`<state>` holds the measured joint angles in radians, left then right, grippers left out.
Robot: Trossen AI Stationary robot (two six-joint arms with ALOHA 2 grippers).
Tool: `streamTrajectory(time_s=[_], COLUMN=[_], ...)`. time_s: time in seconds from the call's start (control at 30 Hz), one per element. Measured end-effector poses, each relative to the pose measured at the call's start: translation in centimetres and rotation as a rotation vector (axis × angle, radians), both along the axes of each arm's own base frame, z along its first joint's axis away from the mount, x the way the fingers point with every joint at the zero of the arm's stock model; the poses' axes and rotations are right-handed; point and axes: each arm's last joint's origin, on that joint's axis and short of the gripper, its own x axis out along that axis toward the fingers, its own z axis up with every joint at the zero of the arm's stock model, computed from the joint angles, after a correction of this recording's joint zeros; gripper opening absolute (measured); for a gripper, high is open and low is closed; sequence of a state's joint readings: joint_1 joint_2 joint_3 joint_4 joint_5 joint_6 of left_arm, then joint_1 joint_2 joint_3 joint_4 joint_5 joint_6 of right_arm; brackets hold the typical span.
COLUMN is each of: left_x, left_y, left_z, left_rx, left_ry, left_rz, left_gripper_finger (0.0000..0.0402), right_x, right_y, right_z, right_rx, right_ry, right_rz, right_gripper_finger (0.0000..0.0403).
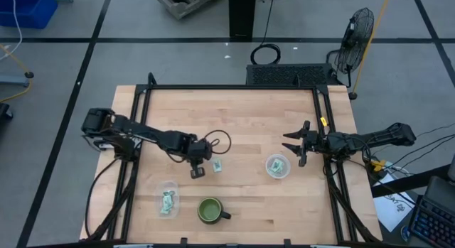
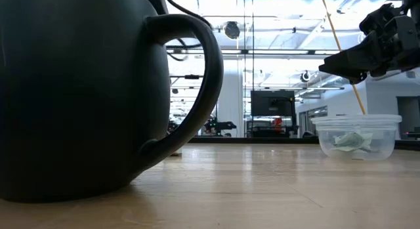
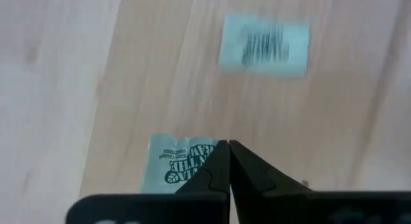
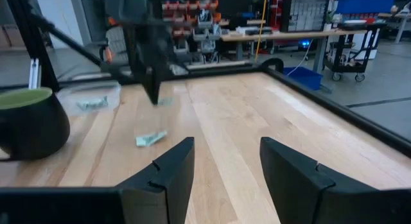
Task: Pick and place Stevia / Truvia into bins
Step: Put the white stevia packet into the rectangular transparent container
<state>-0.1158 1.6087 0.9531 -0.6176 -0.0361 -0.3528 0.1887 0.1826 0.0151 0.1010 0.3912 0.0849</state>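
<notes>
My left gripper point(image 1: 197, 171) points down at the table's middle and is shut on a pale green and white Stevia packet point(image 3: 180, 167). A second packet point(image 3: 264, 44) lies flat on the wood just beside it point(image 1: 217, 165). The left clear cup point(image 1: 168, 200) and the right clear cup point(image 1: 277, 165) each stand on the table with packets inside. My right gripper point(image 1: 297, 147) hovers open just beyond the right cup, and shows above that cup point(image 2: 357, 136) in the low view. My left gripper pinches the printed packet between its two shut fingers at one side edge point(image 3: 209, 158). The fingers come from above, pointing down. The rest of the packet sticks out flat to one side of the fingertips. Whether it is clear of the wood, I cannot tell.
A dark green mug point(image 1: 210, 210) stands near the table's near edge, between the two cups, and fills the left of the low view point(image 2: 85, 91). A black frame point(image 1: 234, 87) borders the table. Bare wood lies across the far half.
</notes>
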Motion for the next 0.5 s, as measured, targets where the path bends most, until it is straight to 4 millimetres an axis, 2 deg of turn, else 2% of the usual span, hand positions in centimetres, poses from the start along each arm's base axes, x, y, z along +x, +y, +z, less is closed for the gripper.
streamTrajectory(time_s=[0.27, 0.5], left_x=[-2.9, -5.3], left_y=[-3.0, -7.0], left_z=[2.9, 5.7], left_rx=[-0.136, -0.322], left_ry=[0.038, -0.028], left_rz=[0.089, 0.146], left_gripper_finger=[0.0003, 0.0003], right_x=[0.1, 0.1], right_y=[0.0, 0.0], right_z=[-0.1, -0.2], right_rx=[-0.002, -0.004], right_ry=[0.015, 0.021], right_rz=[0.0, 0.0], right_gripper_finger=[0.0169, 0.0169])
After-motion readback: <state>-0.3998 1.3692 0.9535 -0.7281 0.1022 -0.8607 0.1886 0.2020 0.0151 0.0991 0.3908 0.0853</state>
